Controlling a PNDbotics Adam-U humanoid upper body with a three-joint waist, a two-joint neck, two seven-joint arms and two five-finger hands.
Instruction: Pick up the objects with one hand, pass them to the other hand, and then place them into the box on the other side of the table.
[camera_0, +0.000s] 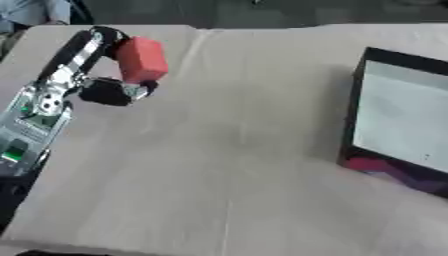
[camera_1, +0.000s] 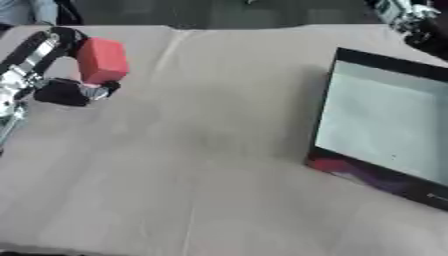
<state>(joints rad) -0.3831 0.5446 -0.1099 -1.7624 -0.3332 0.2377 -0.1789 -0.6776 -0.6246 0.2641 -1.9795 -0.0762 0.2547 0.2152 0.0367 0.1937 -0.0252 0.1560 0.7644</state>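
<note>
The robot's left hand (camera_0: 105, 85) grasps a red rectangular block (camera_0: 141, 59) above the beige table's (camera_0: 227, 150) far-left corner, well apart from the black-walled, pale-floored box (camera_1: 385, 122). The right hand's (camera_1: 411, 20) fingers cannot be told.

Robot lab / teleop test bench, not a home.

One plain table (camera_0: 236, 165) covered in beige cloth or paper with visible creases, set up as a bare work surface. A black-walled box (camera_1: 325, 112) with a pale inside sits on its right side. A black and silver robot arm (camera_0: 48, 95) with exposed joints and a green part reaches in from the left; more robot hardware (camera_1: 407, 17) shows in the upper right corner. Dark floor past the far edge, with a bit of blue fabric (camera_0: 35, 11) at top left.
</note>
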